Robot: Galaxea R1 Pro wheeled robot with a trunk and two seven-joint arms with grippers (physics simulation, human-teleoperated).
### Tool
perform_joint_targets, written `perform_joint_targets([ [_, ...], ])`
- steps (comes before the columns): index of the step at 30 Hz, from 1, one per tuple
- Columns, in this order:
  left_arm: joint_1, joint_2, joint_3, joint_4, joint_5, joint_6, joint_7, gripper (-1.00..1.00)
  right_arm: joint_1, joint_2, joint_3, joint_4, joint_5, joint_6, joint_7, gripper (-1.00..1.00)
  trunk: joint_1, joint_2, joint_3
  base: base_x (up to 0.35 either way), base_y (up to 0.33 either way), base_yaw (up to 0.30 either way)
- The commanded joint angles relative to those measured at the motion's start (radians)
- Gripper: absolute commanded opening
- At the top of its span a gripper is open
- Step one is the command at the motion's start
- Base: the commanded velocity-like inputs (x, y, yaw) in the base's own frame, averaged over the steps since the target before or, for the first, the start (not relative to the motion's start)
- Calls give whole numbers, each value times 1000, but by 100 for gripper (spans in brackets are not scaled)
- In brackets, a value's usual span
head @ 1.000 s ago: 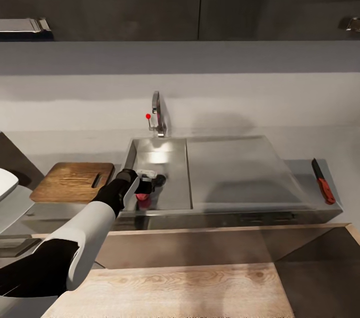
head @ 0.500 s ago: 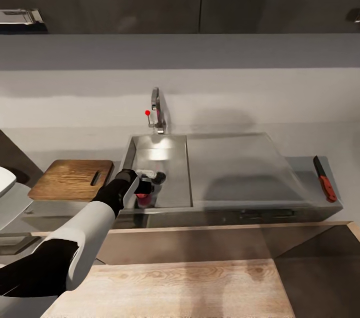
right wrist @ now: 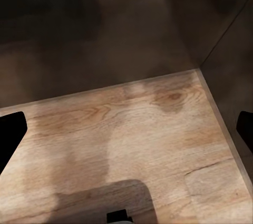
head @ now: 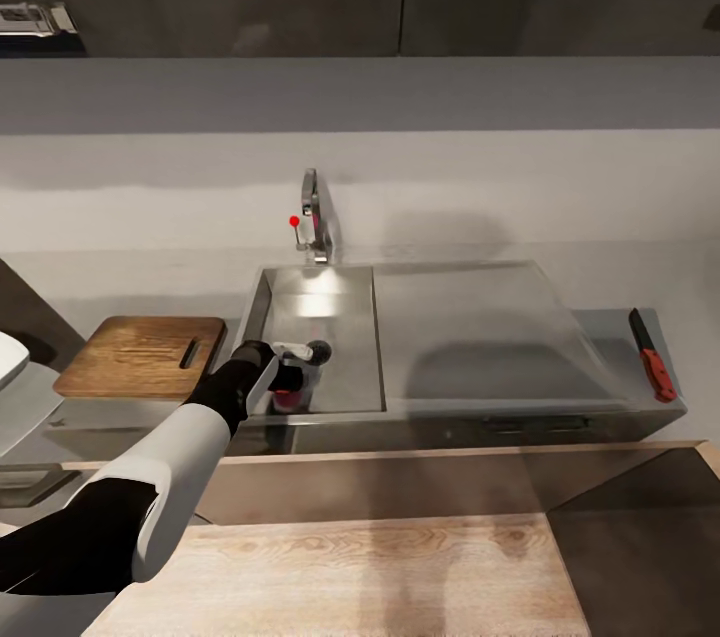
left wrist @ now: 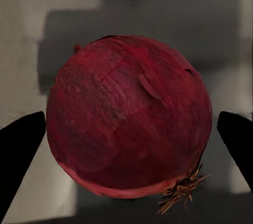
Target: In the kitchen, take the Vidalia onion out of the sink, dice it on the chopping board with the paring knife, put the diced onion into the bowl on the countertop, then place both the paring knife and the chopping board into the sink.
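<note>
Onion (left wrist: 129, 116) sits between left fingers (left wrist: 18, 145), contact unclear.

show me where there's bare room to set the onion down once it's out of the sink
Free: the brown wooden chopping board left of the steel sink, bare on top; the flat steel drainboard between basin and red-handled paring knife. Crowded: the basin's near end, where the left gripper, jaws open, straddles the dark red round onion.

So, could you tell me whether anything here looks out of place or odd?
One thing: the onion in the sink is deep red, not the pale yellow expected of a Vidalia. Otherwise nothing stands out: the left gripper is open around the intact onion, the chopping board lies flat, and the paring knife lies on the countertop.
</note>
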Motion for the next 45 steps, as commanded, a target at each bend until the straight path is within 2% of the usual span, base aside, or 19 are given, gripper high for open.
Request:
perform_joint_targets([
  [1,-1,0,-4,-1,3,5,4,-100,-1,0,-9,1,7,-3,2,100,1,-2,-2,0,0,0],
  [15,-1,0,-4,0,3,5,4,-100,-1,0,-9,1,7,-3,2,100,1,-2,-1,0,0,0],
  [31,-1,0,-3,-16,3,6,4,-100,-1,0,-9,1,7,-3,2,100,1,-2,23,0,0,0],
  [33,-1,-1,-2,-37,4,9,5,-100,-1,0,-9,1,7,-3,2,100,1,-2,26,0,0,0],
  [37,-1,-2,-3,-135,8,19,6,-100,-1,0,-9,1,7,-3,2,100,1,-2,32,0,0,0],
  [41,-1,-5,-3,-268,10,142,7,-100,-1,0,-9,1,7,-3,2,100,1,-2,38,0,0,0],
  [45,-1,-5,-4,-410,10,223,7,-100,-1,0,-9,1,7,-3,2,100,1,-2,45,0,0,0],
])
